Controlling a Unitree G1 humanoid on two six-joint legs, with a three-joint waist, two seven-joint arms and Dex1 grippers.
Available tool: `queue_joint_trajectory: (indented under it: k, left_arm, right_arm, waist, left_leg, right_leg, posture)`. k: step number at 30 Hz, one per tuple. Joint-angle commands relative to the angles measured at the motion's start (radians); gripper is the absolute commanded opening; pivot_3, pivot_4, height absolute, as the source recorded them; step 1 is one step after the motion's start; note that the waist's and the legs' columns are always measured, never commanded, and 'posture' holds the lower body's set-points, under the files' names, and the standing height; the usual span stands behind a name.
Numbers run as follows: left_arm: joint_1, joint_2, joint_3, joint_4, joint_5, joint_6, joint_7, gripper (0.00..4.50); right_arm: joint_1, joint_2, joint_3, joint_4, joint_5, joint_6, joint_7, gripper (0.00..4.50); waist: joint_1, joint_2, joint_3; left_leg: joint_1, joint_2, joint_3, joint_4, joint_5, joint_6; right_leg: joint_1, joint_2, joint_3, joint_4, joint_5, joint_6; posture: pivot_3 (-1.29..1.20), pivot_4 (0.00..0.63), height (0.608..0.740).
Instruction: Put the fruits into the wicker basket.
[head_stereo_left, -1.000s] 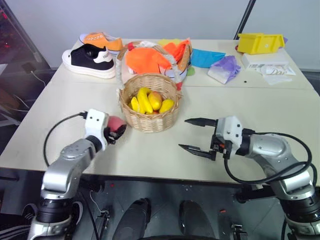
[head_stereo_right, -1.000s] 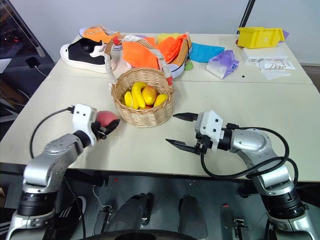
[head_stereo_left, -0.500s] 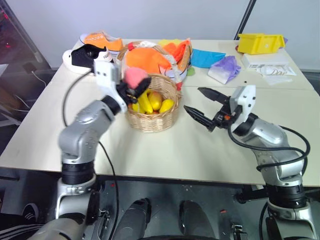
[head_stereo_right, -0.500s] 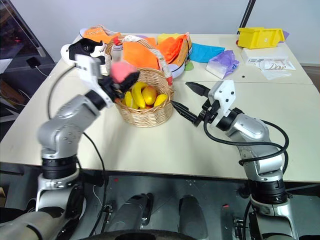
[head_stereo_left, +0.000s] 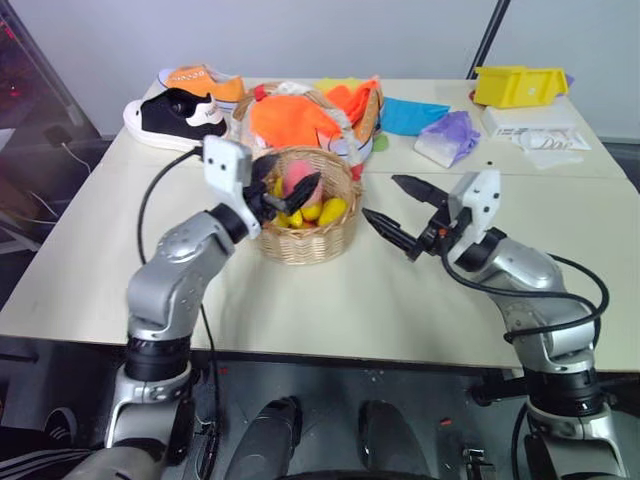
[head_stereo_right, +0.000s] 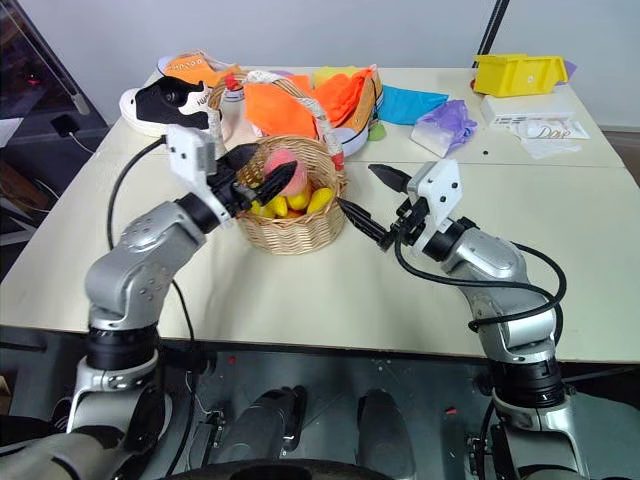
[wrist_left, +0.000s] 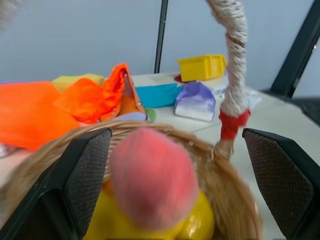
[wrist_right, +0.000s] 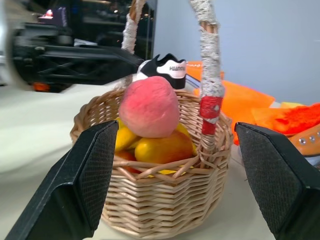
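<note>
From the head camera I see my left gripper (head_stereo_left: 283, 192) over the near-left rim of the basket (head_stereo_left: 305, 240), its black fingers spread wide with the peach (head_stereo_left: 297, 181) between them. Whether the pads touch it I cannot tell from there. The left wrist view settles more: the fingers (wrist_left: 82, 175) stand well apart on either side, and the peach (wrist_left: 152, 182) sits on the yellow fruit (wrist_left: 200, 225) with open space on both flanks, so nothing is gripped. The right wrist view adds the side-on look: the peach (wrist_right: 149, 106) is perched on top of the pile, standing above the rim, just beside the near handle post with its red wrap (wrist_right: 210, 112). The peach is round, so it has no long axis to speak of.

My right gripper (head_stereo_left: 400, 212) hangs over the counter (head_stereo_left: 420, 300) just right of the basket, empty, its fingers wide apart and pointing at the wicker wall. In its own view the two fingers (wrist_right: 85, 175) frame the whole basket (wrist_right: 160, 205).

The bananas (head_stereo_left: 292, 217) lie in the basket beneath the peach; the head views show only short yellow ends, so I cannot tell their direction.

At the far side lie a black shoe (head_stereo_left: 175, 112), an orange cloth (head_stereo_left: 290, 115) and a yellow bin (head_stereo_left: 518, 85).
</note>
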Motion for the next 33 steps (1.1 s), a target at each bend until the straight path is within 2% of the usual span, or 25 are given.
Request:
queue_joint_trajectory:
  k: [1, 5, 8, 11, 15, 22, 23, 25, 29, 30, 33]
  left_arm:
    - [0.119, 0.091, 0.115, -0.152, -0.100, 0.020, -0.080, 4.48]
    - [0.290, 0.179, 0.253, -0.207, -0.158, -0.023, -0.173, 4.48]
    - [0.380, 0.206, 0.361, -0.214, -0.221, -0.045, -0.212, 4.48]
    - [0.466, 0.225, 0.419, -0.211, -0.220, -0.098, -0.271, 4.48]
    - [0.572, 0.223, 0.447, -0.181, -0.201, -0.173, -0.337, 4.48]
    - [0.638, 0.200, 0.460, -0.186, -0.218, -0.244, -0.345, 4.48]
    - [0.646, 0.196, 0.457, -0.192, -0.220, -0.249, -0.345, 4.50]
    - [0.655, 0.187, 0.450, -0.193, -0.205, -0.270, -0.343, 4.50]
    - [0.653, 0.181, 0.432, -0.189, -0.215, -0.278, -0.333, 4.50]
    - [0.653, 0.182, 0.428, -0.190, -0.222, -0.275, -0.334, 4.50]
    - [0.645, 0.183, 0.408, -0.185, -0.215, -0.277, -0.330, 4.50]
  right_arm:
    - [-0.063, 0.043, -0.002, 0.032, -0.031, 0.027, -0.086, 3.90]
    - [-0.110, 0.083, 0.029, 0.080, -0.059, 0.026, -0.105, 3.90]
    - [-0.154, 0.119, 0.048, 0.143, -0.100, -0.003, -0.127, 3.90]
    - [-0.189, 0.147, 0.071, 0.191, -0.100, -0.005, -0.099, 3.90]
    - [-0.239, 0.178, 0.111, 0.277, -0.136, -0.057, -0.066, 3.90]
    - [-0.303, 0.206, 0.097, 0.411, -0.167, -0.125, -0.053, 3.90]
    - [-0.306, 0.210, 0.093, 0.419, -0.165, -0.129, -0.054, 3.34]
    - [-0.308, 0.213, 0.091, 0.428, -0.165, -0.137, -0.051, 2.67]
    - [-0.300, 0.211, 0.092, 0.438, -0.176, -0.148, -0.050, 0.79]
    - [-0.299, 0.211, 0.090, 0.439, -0.177, -0.148, -0.053, 0.11]
    - [-0.296, 0.210, 0.079, 0.437, -0.180, -0.150, -0.057, 0.04]
  waist:
    - [-0.008, 0.000, 0.000]
    - [-0.009, 0.001, 0.000]
    - [-0.007, 0.000, 0.000]
    - [-0.006, 0.000, 0.000]
    - [-0.009, 0.001, 0.000]
    - [-0.008, 0.001, 0.000]
    - [-0.008, 0.001, 0.000]
    - [-0.008, 0.001, 0.000]
    - [-0.009, 0.001, 0.000]
    - [-0.009, 0.001, 0.000]
    - [-0.010, 0.001, 0.000]
  left_leg:
    - [0.000, 0.000, 0.000, 0.000, 0.000, 0.000]
    - [0.000, 0.000, 0.000, -0.001, 0.000, 0.000]
    - [0.000, 0.000, 0.000, -0.001, 0.000, -0.001]
    - [0.000, 0.000, 0.000, 0.000, 0.000, -0.001]
    - [0.001, 0.000, 0.000, -0.001, 0.000, -0.001]
    - [0.001, 0.000, 0.000, -0.001, 0.000, -0.001]
    - [0.001, 0.000, 0.000, -0.001, 0.000, -0.001]
    - [0.001, 0.001, 0.000, -0.002, 0.000, -0.001]
    - [0.001, 0.001, 0.000, -0.002, 0.000, -0.001]
    - [0.001, 0.001, 0.000, -0.002, 0.000, -0.001]
    - [0.001, 0.001, 0.000, -0.002, 0.000, -0.001]
  right_leg:
    - [0.000, 0.000, 0.000, 0.000, 0.000, 0.000]
    - [-0.001, 0.000, 0.001, 0.001, 0.000, -0.001]
    - [0.000, 0.000, 0.000, 0.000, 0.000, -0.001]
    - [0.000, -0.001, 0.000, 0.000, -0.002, -0.004]
    - [0.000, 0.000, 0.001, 0.000, -0.002, -0.004]
    - [0.000, 0.000, 0.001, -0.001, -0.001, -0.005]
    - [0.000, 0.000, 0.001, -0.001, -0.001, -0.005]
    - [-0.001, 0.000, 0.001, 0.000, -0.001, -0.005]
    - [-0.001, 0.000, 0.001, 0.000, -0.001, -0.005]
    - [-0.001, 0.000, 0.001, 0.000, -0.001, -0.005]
    - [-0.001, 0.000, 0.001, 0.000, -0.001, -0.005]
  posture:
    - [0.00, 0.150, 0.740]
    - [0.00, 0.150, 0.740]
    - [0.00, 0.150, 0.740]
    - [0.00, 0.150, 0.740]
    - [0.00, 0.150, 0.740]
    - [0.00, 0.150, 0.740]
    - [0.00, 0.150, 0.740]
    - [0.00, 0.150, 0.740]
    - [0.00, 0.150, 0.740]
    - [0.00, 0.150, 0.740]
    - [0.00, 0.150, 0.740]
